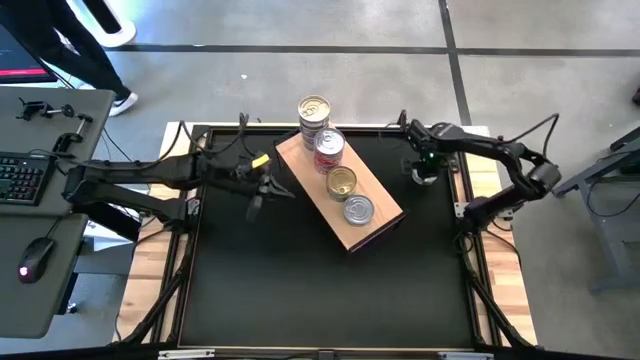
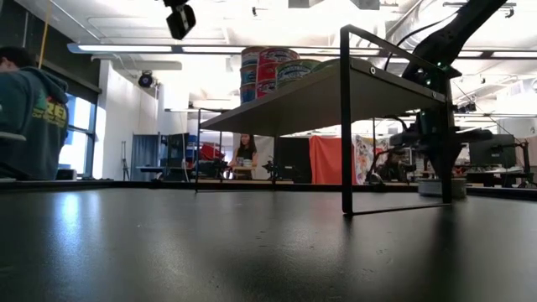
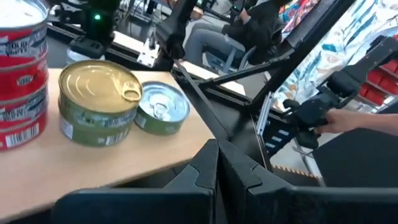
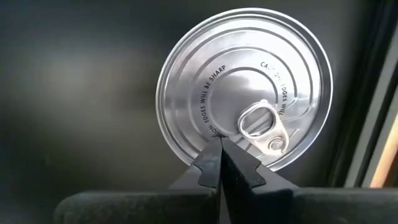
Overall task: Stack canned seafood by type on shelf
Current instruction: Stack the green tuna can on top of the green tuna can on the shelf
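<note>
Across the wooden shelf, four piles of canned seafood in a row: at the far end a tall silver-lidded pile, next a red-labelled pile, then a gold-lidded tin, last a low silver-lidded tin. Sorted by kind already, as far as can be judged, with most of the job likely done. Off the shelf, on the black table near its far right corner, one lone silver tin, lying flat with pull-tab up, well apart from the piles and yet to be lifted onto a matching pile. Right above that tin, the right gripper, fingers pressed together and holding nothing, tips over the lid's rim; cannot tell whether touching. Just beside the shelf's left long edge, the left gripper, likewise pressed together and empty, pointed toward the gold and low silver tins. No other loose tins in sight on the table. Next, by judgement: spread the right fingers, straddle the lone tin, carry it over.
</note>
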Robot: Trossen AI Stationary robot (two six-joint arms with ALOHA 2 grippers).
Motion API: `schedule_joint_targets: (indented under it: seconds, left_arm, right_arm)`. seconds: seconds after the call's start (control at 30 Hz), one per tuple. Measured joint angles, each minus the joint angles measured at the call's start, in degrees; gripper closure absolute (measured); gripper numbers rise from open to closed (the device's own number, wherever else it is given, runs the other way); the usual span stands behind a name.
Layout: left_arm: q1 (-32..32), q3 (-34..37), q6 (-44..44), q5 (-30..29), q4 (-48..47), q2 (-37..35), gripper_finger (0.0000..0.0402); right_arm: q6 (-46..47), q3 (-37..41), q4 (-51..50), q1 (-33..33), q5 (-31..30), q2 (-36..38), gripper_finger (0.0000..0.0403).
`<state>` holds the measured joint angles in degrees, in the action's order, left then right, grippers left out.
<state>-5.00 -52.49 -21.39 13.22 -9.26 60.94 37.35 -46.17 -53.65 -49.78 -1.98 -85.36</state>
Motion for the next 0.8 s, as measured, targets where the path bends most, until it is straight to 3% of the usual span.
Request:
schedule_joint_targets:
  seconds: [0.5,0.7,0.8]
  left_arm:
    - [5.3,0.0,2.1,0.1,-10.6,-4.7,0.0401]
    - [6.2,0.0,1.9,0.1,-10.8,-4.9,0.0401]
    - [6.3,0.0,0.6,0.0,-10.3,-4.9,0.0401]
  right_arm:
    - [19.9,8.0,-10.3,19.3,4.6,16.4,0.0403]
    - [27.3,11.3,-6.8,28.5,7.2,19.1,0.0403]
    - [28.5,10.9,-5.3,31.9,4.8,20.2,0.0403]
